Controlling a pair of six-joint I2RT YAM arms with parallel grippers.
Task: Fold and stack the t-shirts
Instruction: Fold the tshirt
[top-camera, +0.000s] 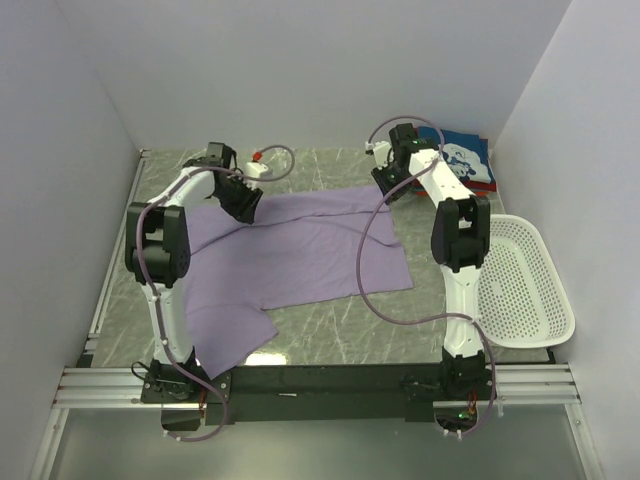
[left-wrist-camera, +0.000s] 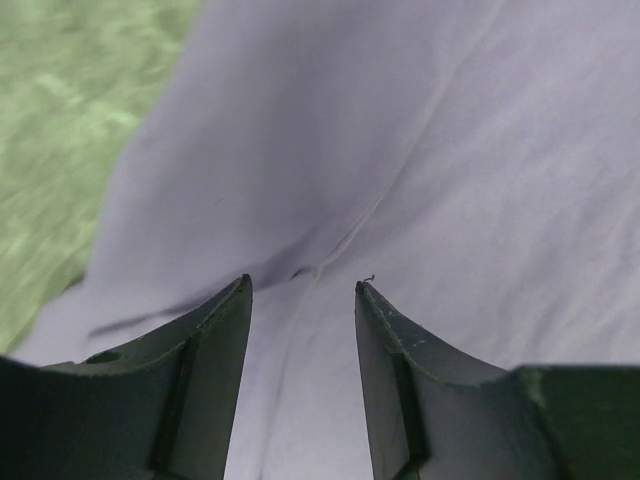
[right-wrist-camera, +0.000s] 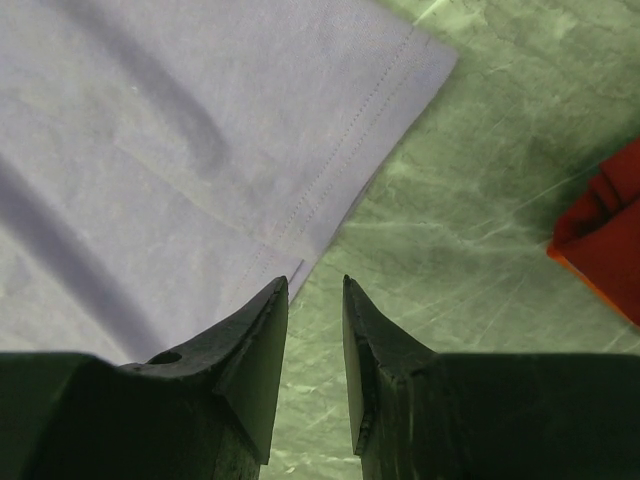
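A lavender-purple t-shirt lies spread flat across the table, one sleeve reaching toward the near left. My left gripper hovers over its far left part. In the left wrist view the left gripper is open, with a seam of the purple cloth below the gap. My right gripper is at the shirt's far right corner. There the right gripper stands open, jaws narrowly apart, beside the stitched hem with bare table between the fingers. A folded navy t-shirt with white print lies at the back right on red cloth.
A white perforated basket stands at the right edge of the table. A small white and red cable fitting sits on my left wrist. White walls close in the left, back and right sides.
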